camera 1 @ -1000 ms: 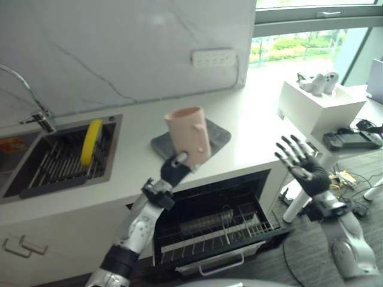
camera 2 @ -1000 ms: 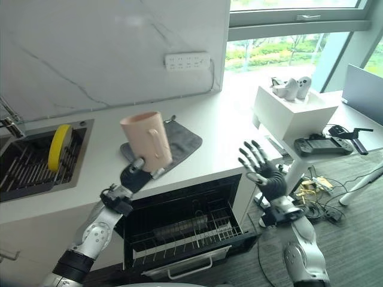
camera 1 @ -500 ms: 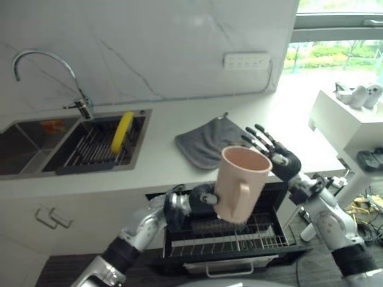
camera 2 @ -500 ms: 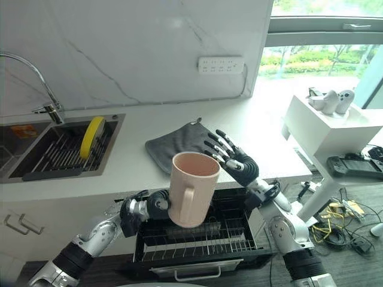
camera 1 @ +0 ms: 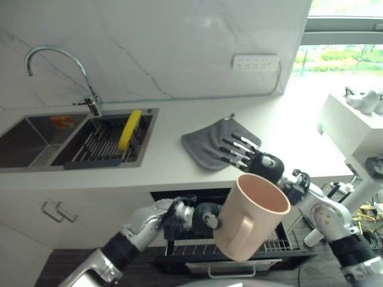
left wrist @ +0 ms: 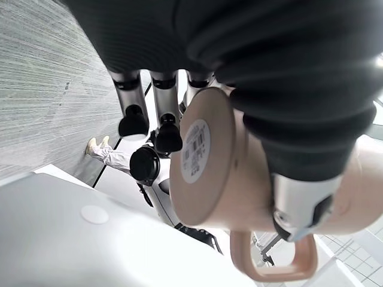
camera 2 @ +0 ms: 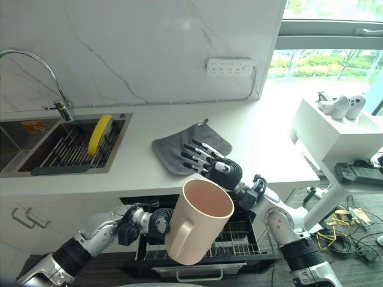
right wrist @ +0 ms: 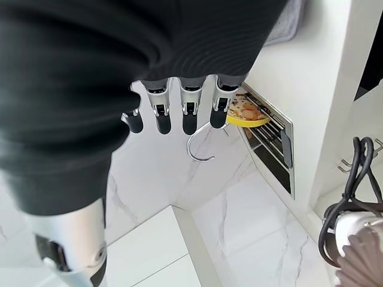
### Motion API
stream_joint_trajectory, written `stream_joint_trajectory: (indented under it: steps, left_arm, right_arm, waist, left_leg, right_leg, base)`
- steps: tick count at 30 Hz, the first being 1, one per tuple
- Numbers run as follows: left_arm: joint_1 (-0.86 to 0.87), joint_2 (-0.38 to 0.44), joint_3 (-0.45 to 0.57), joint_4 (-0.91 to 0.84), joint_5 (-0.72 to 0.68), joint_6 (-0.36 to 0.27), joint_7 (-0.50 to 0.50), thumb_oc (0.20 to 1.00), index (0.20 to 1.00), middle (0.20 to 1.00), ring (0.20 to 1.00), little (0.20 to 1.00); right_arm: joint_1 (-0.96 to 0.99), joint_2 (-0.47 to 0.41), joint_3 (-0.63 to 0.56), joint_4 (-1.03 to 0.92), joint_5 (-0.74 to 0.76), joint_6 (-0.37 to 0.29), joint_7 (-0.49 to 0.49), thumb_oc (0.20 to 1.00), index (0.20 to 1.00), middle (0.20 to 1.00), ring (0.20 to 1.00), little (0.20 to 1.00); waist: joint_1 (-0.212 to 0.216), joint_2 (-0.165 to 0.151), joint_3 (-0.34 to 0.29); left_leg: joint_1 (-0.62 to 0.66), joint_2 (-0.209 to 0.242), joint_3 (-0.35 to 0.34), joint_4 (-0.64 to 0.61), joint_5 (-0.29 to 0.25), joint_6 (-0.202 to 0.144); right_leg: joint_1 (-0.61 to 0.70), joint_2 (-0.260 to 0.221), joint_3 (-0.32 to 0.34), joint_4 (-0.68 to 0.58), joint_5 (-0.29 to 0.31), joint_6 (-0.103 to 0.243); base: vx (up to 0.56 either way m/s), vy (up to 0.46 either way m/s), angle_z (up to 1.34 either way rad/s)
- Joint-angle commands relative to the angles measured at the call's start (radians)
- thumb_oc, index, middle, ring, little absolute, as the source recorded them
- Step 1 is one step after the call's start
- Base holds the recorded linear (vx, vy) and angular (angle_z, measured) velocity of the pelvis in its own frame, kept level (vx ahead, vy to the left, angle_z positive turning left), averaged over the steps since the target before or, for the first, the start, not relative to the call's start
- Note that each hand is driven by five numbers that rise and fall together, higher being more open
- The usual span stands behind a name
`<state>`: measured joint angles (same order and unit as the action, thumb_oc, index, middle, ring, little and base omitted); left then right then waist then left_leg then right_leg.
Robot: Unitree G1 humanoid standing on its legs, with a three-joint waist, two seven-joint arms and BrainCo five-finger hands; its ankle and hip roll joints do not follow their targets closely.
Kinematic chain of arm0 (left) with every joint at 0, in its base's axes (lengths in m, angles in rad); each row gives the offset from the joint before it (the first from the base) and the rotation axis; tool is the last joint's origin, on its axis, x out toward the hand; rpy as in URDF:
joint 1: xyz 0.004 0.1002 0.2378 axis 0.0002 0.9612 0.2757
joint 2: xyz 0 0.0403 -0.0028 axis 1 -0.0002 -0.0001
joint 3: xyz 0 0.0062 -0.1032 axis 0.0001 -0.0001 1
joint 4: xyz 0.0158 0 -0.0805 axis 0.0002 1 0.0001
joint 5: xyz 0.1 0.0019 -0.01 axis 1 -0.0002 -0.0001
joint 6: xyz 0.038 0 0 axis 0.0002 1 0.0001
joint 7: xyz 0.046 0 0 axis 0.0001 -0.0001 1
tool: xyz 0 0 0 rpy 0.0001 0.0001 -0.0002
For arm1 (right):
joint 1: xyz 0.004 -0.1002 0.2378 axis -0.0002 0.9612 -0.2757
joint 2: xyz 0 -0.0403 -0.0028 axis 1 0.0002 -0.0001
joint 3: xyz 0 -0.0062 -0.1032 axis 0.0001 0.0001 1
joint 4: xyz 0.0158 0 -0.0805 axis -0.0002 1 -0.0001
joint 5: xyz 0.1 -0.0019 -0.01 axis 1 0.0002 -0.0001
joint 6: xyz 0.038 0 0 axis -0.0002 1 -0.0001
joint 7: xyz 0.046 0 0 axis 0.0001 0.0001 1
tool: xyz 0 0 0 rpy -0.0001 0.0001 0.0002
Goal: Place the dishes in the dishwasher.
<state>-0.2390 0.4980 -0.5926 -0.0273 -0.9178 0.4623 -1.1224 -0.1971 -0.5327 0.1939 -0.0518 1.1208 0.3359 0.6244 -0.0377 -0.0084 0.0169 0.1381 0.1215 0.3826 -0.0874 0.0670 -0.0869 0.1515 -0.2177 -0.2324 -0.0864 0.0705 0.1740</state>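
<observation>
A pale pink plastic mug with a loop handle point(camera 2: 195, 223) is held up in the air in front of the white countertop point(camera 2: 263, 143), above the pulled-out wire rack of the open dishwasher point(camera 2: 239, 236). Its mouth is tilted up toward the camera and its handle faces down and forward. The left hand point(camera 2: 148, 222) grips it from the side, with the thumb pressed on the mug's wall and the fingers point(left wrist: 161, 122) reaching past its base. The right hand point(camera 2: 215, 167) hovers just behind the mug's rim with its fingers point(right wrist: 187, 110) spread straight, holding nothing. A grey cloth mat point(camera 2: 190, 146) lies on the countertop behind that hand. Further left, a yellow plate point(camera 2: 99, 134) stands on edge in the rack of the steel sink point(camera 2: 36, 152), beneath a curved chrome tap point(camera 2: 37, 72).
</observation>
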Motion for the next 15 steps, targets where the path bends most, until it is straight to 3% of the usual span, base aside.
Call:
stream_joint_trajectory:
  steps: [1, 10, 15]
  left_arm:
    - [-0.104, -0.004, -0.028, 0.031, -0.036, -0.039, -0.047, 0.2, 0.2, 0.2, 0.2, 0.2]
    - [-0.069, -0.053, 0.025, 0.042, -0.114, -0.071, -0.048, 0.2, 0.2, 0.2, 0.2, 0.2]
    - [-0.058, -0.07, 0.066, 0.039, -0.179, -0.059, -0.052, 0.2, 0.2, 0.2, 0.2, 0.2]
  right_arm:
    - [-0.113, -0.05, -0.004, -0.06, 0.075, -0.014, 0.014, 1.0, 1.0, 1.0, 1.0, 1.0]
    - [-0.057, -0.006, -0.05, 0.008, 0.138, 0.0, 0.024, 1.0, 1.0, 1.0, 1.0, 1.0]
    - [-0.036, 0.013, -0.068, 0.045, 0.157, 0.026, 0.07, 1.0, 1.0, 1.0, 1.0, 1.0]
  waist:
    - [0.023, -0.011, -0.015]
    - [0.027, -0.014, -0.019]
    - [0.03, -0.016, -0.02]
  left_leg:
    - [0.015, 0.01, -0.03, 0.076, -0.088, 0.023]
    - [0.024, 0.013, -0.03, 0.077, -0.093, 0.022]
    - [0.028, 0.014, -0.032, 0.073, -0.093, 0.021]
  right_leg:
    - [-0.045, -0.052, -0.046, 0.12, -0.043, 0.029]
    - [-0.035, -0.047, -0.042, 0.115, -0.047, 0.025]
    - [-0.031, -0.045, -0.04, 0.112, -0.049, 0.022]
  base:
    - [0.0, 0.0, 0.0]
    - [0.0, -0.002, 0.0]
    - [0.0, 0.0, 0.0]
